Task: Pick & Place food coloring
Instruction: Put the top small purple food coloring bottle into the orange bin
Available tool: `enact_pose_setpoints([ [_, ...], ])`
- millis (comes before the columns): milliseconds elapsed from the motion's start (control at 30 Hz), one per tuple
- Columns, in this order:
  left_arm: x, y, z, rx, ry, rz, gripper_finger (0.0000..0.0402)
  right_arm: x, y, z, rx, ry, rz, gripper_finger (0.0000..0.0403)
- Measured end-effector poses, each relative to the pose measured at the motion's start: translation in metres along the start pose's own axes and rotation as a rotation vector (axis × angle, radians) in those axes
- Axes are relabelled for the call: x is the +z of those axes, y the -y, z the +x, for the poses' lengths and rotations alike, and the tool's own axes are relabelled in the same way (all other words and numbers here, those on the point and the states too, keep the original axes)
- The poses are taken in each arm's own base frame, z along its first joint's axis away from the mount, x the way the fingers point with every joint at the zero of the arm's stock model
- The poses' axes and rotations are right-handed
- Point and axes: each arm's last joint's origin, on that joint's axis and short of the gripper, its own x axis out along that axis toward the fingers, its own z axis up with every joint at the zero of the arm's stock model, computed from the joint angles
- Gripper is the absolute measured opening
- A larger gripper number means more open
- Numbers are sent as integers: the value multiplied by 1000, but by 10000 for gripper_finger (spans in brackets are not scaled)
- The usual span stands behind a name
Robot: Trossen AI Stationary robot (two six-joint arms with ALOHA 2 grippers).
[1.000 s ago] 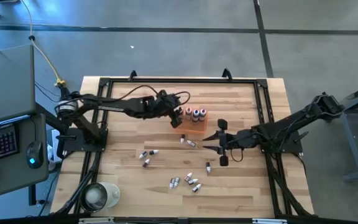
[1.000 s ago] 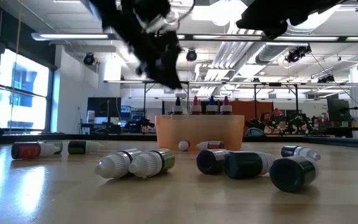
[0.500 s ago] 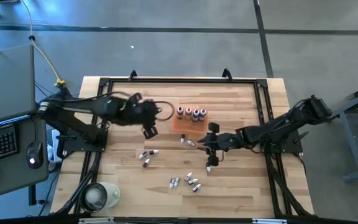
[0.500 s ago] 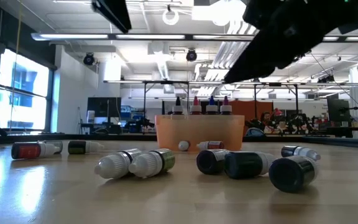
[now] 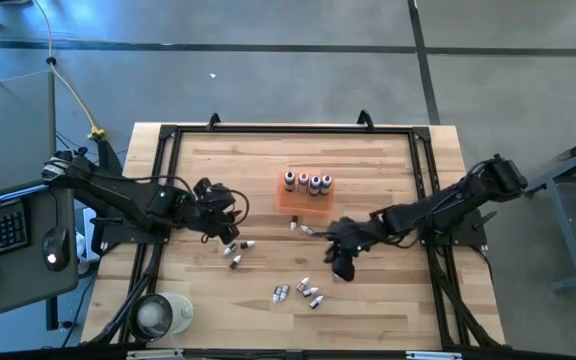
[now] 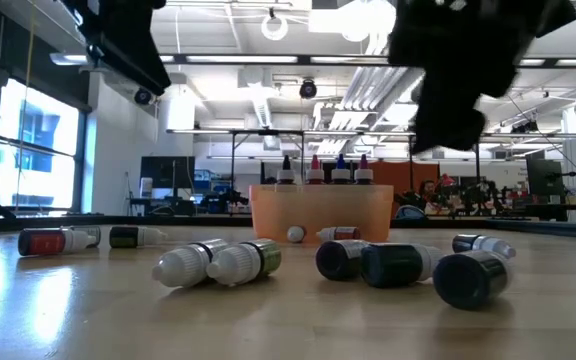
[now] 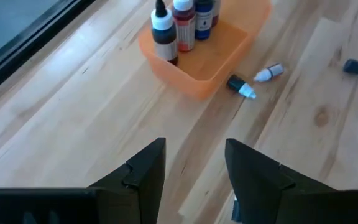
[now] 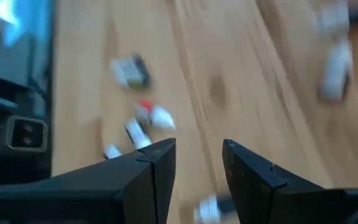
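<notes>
Several food coloring bottles stand upright in the orange tray point(image 5: 306, 196), which also shows in the left wrist view point(image 7: 210, 53). Two bottles point(image 5: 302, 229) lie by the tray's near side. Others lie near the left point(image 5: 239, 250) and near the front point(image 5: 301, 292); in the low view they lie on their sides point(image 6: 218, 262). My left gripper point(image 5: 223, 230) is open and empty above the wood, beside the left group point(image 7: 194, 168). My right gripper point(image 5: 340, 260) is open and empty above the table, right of the front group point(image 8: 197, 165).
A white round cup point(image 5: 154, 314) stands at the table's near left corner. A black frame point(image 5: 288, 129) runs around the tabletop. Bare wood lies at the far side and near the right edge.
My left gripper has drawn away from the tray's left end, toward the table's left and near edges, to the left bottle group. My right gripper has gone down and a little nearer, over a lone bottle that it now hides. The bottles have kept still.
</notes>
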Motion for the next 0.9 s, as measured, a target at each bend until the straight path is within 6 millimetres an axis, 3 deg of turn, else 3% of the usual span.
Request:
enact_pose_setpoints([
  [167,0,4,4,-7,11,1,163,-20,4,7,-136,-118,256,126],
  [433,4,8,4,-55,34,93,163,-37,8,40,-201,-171,335,126],
  [667,5,9,3,-78,33,110,163,-41,13,55,-212,-187,339,126],
  [900,5,9,3,-75,32,114,163,-45,15,54,-247,-226,163,125],
])
